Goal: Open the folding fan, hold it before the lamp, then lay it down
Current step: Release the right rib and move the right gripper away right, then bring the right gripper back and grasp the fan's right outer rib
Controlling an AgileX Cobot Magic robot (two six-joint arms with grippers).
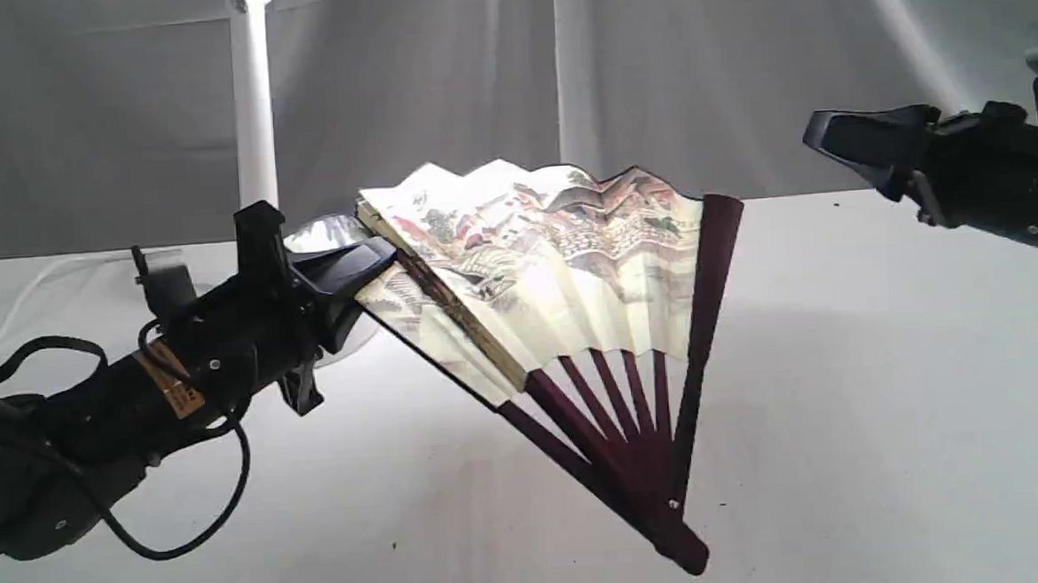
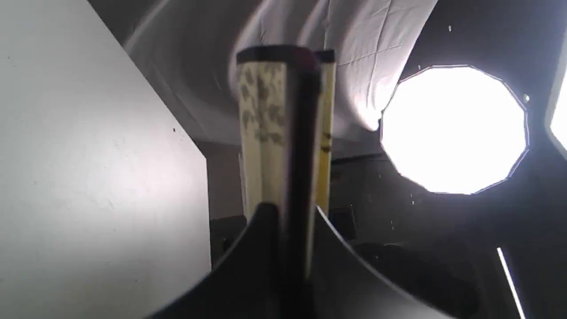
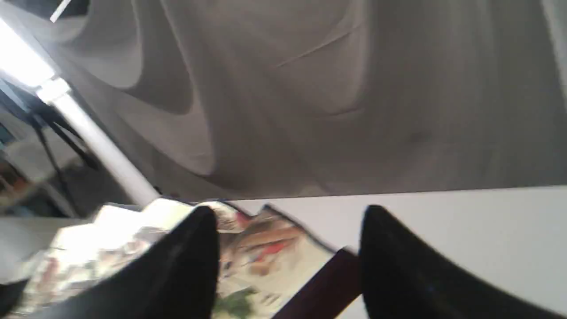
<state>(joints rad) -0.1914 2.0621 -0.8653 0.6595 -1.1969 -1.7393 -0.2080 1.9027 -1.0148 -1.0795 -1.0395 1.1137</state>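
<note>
The folding fan (image 1: 571, 271) is held partly spread in the air over the middle of the desk (image 1: 889, 396). Its pivot is low towards the near edge, and whether it touches the surface cannot be told. Only the exterior view shows the whole fan. One maroon guard stick rises steeply from the pivot, leaning a little right. The other slants up and left into the left end effector (image 1: 366, 264), with a thick bundle of unspread pleats beside it. The painted face is turned to the camera, with the black-edged leaf uppermost. The lamp (image 1: 254, 119) stands at the far left edge, its white post rising behind that end effector. The left wrist view sees the fan edge-on, with both black fingers clamped tight on the guard stick and the pleats running straight away from them. A bright many-sided studio light (image 2: 454, 128) shows only there. The right end effector (image 1: 831, 137) hangs high over the right side, well apart from the fan. Its wrist view shows the jaws parted with nothing in them, and the fan's top and right guard stick beyond.
</note>
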